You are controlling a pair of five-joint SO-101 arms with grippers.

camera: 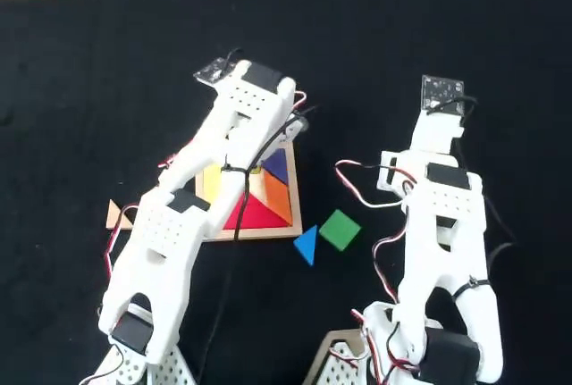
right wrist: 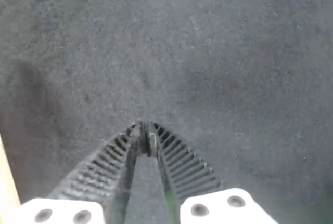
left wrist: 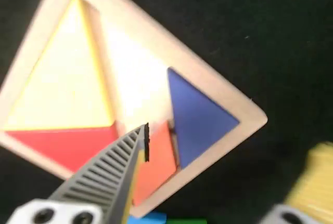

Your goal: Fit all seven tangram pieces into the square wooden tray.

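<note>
The square wooden tray (camera: pixel 268 231) lies under my left arm. In it I see a yellow triangle (left wrist: pixel 62 86), a red triangle (left wrist: pixel 62 146), an orange piece (left wrist: pixel 156 164) and a dark blue triangle (left wrist: pixel 195 115), with bare wood (left wrist: pixel 132 73) between them. My left gripper (left wrist: pixel 223 156) hangs open just above the tray, one ribbed finger (left wrist: pixel 117 169) over the orange piece. A blurred yellow shape (left wrist: pixel 315 182) sits by its other jaw. A blue triangle (camera: pixel 306 245) and a green square (camera: pixel 340 229) lie on the cloth right of the tray. My right gripper (right wrist: pixel 144 136) is shut and empty over bare cloth.
A pale tan triangle (camera: pixel 116 215) pokes out left of the tray, partly behind my left arm. The right arm (camera: pixel 438 224) stands right of the loose pieces. Black cloth (camera: pixel 447 37) covers the table, with open room at the back and far left.
</note>
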